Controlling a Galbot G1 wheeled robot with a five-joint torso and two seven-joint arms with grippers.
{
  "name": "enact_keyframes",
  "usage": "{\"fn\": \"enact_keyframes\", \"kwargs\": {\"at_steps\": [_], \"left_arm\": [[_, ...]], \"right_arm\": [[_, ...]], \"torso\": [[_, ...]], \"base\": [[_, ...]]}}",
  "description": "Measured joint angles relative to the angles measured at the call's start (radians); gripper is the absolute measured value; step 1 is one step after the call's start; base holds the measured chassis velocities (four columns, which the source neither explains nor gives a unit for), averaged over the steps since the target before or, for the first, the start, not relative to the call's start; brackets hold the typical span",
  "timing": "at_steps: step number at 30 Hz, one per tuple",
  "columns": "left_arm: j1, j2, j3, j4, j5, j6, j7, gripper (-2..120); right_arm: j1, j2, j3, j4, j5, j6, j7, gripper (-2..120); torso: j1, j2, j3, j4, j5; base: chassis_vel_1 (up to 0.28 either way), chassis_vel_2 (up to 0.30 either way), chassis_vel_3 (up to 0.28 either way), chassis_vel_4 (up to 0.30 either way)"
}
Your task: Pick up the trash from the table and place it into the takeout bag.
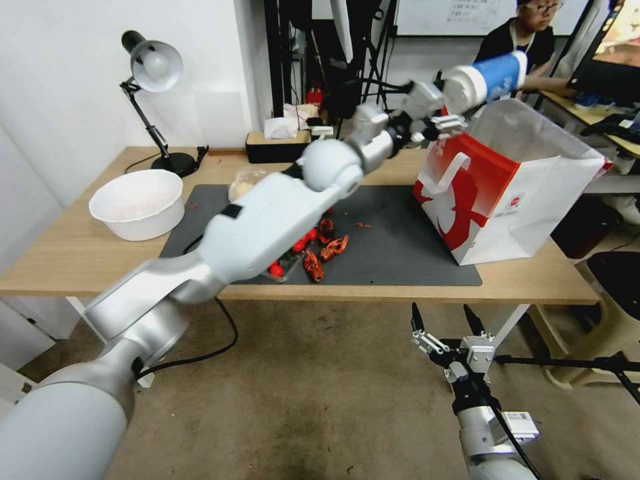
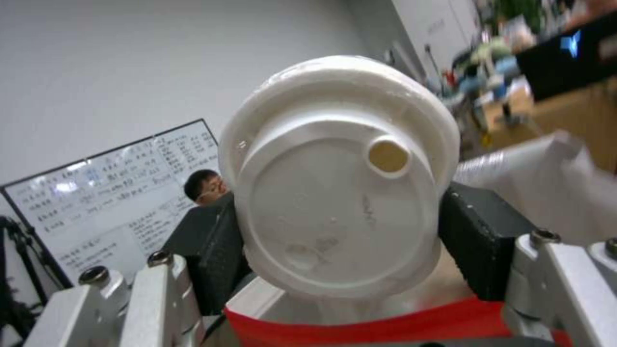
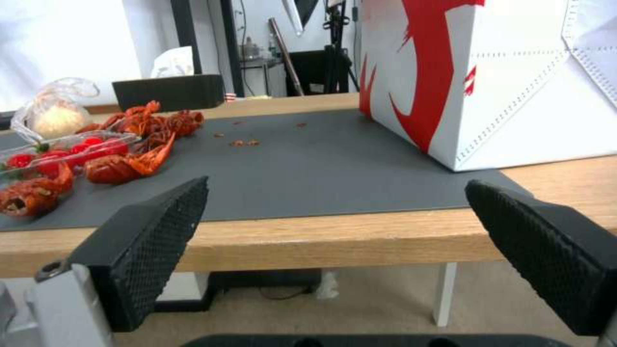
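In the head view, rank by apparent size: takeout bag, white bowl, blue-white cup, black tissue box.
1. takeout bag
2. white bowl
3 and 4. blue-white cup, held by the left gripper over the bag, and black tissue box: too alike to rank.

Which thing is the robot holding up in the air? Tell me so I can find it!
Find the big red and white takeout bag at the right end of the table. Just above its open top, the left gripper grips a cup lying sideways. It is the one blue thing with a white lid, up off the table.
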Motion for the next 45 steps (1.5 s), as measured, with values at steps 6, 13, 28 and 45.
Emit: {"fn": "enact_keyframes", "kwargs": {"at_steps": [6, 13, 28, 45], "left_arm": [[-0.068, -0.034, 0.031, 0.068, 0.094, 0.021, 0.016, 65], [-0.097, -0.051, 0.054, 0.113, 0.114, 0.025, 0.022, 65], [-0.094, -0.065, 0.056, 0.117, 0.111, 0.025, 0.021, 95], [-0.029, 0.003, 0.007, 0.011, -0.007, 0.108, -0.087, 100]], "right_arm": [[0.000, -0.002, 0.003, -0.006, 0.001, 0.007, 0.000, 100], [0.005, -0.004, 0.002, -0.012, 0.005, 0.011, 0.000, 100], [0.011, -0.004, 0.000, -0.021, 0.008, 0.016, -0.001, 100], [0.017, -0.010, -0.002, -0.015, 0.010, 0.013, -0.001, 100]], "torso": [[0.000, 0.000, 0.000, 0.0001, -0.0002], [0.000, 0.000, 0.000, 0.0001, -0.0002], [0.000, 0.000, 0.000, -0.0001, -0.0003], [0.000, 0.000, 0.000, -0.0002, -0.0005]], "base": [[0.000, 0.000, 0.000, 0.000], [0.000, 0.000, 0.000, 0.000], [0.000, 0.000, 0.000, 0.000], [0.000, 0.000, 0.000, 0.000]]}}
